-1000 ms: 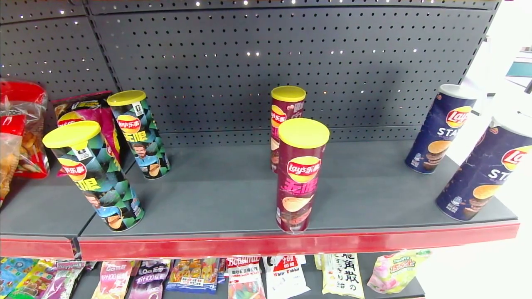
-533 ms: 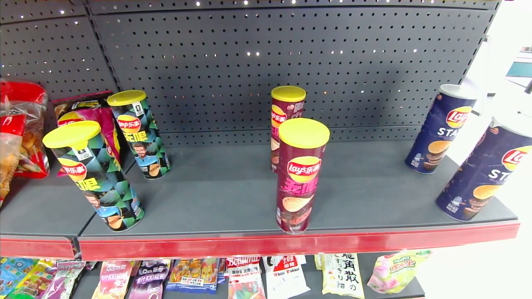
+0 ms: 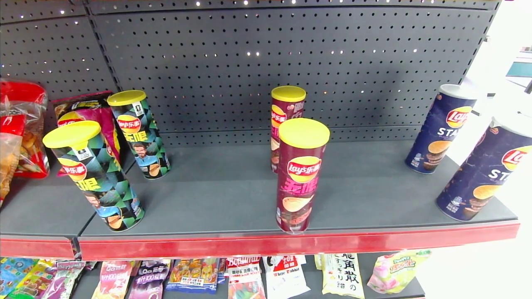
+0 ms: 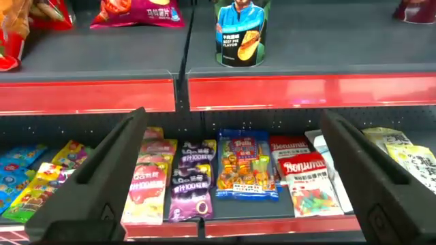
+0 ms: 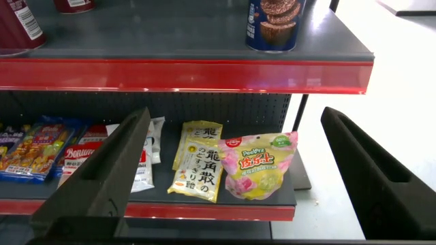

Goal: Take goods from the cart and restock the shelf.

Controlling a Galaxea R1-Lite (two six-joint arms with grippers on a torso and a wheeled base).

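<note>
My left gripper (image 4: 233,119) and my right gripper (image 5: 235,112) are both wide apart and hold nothing, low in front of the shelf (image 3: 232,195). A dark red chip can (image 3: 302,174) stands at the shelf's front. I think I am between trips. Next I must fetch one more from the cart.

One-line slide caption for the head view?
Pairs of teal cans, maroon cans and navy cans stand upright on a grey shelf above bagged snacks.
</note>
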